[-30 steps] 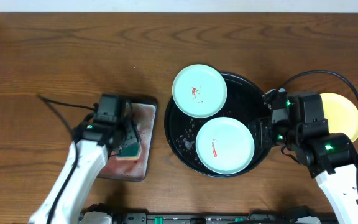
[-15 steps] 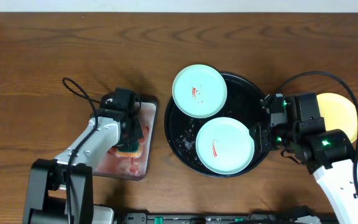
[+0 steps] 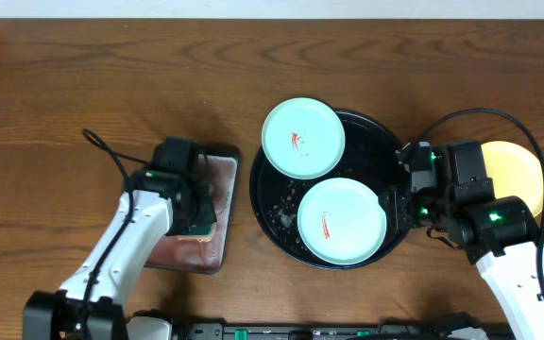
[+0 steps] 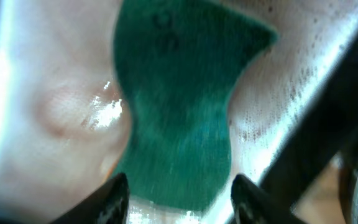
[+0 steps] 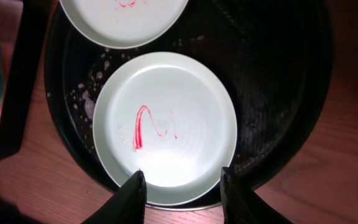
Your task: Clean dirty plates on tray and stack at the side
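Seemingly for wiping, left claw (image 4: 179,194) straddles the sponge (image 4: 179,106), grip unclear; right claw (image 5: 183,186), half-open, lines up the smeared plate (image 5: 179,106).

A: Overhead cam?
B: Fixed above the table (image 3: 64,76), facing straight down, far enough to take in most of its top.
A: Wrist cams?
B: My left one looks down, very near the green sponge (image 4: 179,106), blurred. My right sits higher, looking down on the black tray (image 5: 278,93) and near mint plate (image 5: 166,118). Overhead shares both with it.
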Motion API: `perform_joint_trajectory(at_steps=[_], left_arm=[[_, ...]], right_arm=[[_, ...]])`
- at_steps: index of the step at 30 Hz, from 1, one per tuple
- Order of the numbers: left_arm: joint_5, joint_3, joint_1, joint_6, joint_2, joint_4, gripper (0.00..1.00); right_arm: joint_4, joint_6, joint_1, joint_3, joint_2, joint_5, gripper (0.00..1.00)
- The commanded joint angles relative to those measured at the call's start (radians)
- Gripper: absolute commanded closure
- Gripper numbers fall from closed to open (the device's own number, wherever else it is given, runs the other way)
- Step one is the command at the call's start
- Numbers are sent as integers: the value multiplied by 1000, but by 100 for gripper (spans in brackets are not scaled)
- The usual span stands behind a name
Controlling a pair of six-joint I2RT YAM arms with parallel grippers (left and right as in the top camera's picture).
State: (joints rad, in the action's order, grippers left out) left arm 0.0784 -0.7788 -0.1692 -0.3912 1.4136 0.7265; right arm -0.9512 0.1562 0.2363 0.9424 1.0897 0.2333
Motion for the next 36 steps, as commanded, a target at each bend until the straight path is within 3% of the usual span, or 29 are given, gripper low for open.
perform_joint_trajectory(at_steps=[1,3,4,5,11,12,13,16,23,28,30,31,32,36], left_arm=[[15,103,0,-4,51,-88,55],[16,124,0,-14,89,-140,72],[16,124,0,-14,111,-150,87],[16,124,0,-14,117,-153,92],[16,58,1,-13,100,-82,93],[16,38,1,-13,94,-61,90],[16,3,1,-13,84,-26,68],[16,-84,1,-12,56,61,44],[-64,-96,0,-10,41,75,41],[-90,-11,0,-32,105,-34,53],[-43,22,0,-40,141,-95,71],[-31,23,0,-40,157,-104,86],[-25,23,0,-40,164,-105,92],[-26,15,1,-36,156,-95,93]], right_arm=[[-3,7,11,11,1,8,63],[-3,7,11,11,1,7,64],[-3,7,11,11,1,7,64],[-3,7,11,11,1,7,64],[-4,7,11,11,1,8,64],[-6,7,11,11,1,8,65],[-7,7,11,11,1,7,65],[-6,7,11,11,1,7,64],[-7,7,11,11,1,7,64],[-9,9,12,11,1,8,64],[-9,23,13,11,1,7,64],[-8,23,12,11,1,7,64],[-9,23,12,11,1,7,64],[-18,23,12,11,1,2,67]])
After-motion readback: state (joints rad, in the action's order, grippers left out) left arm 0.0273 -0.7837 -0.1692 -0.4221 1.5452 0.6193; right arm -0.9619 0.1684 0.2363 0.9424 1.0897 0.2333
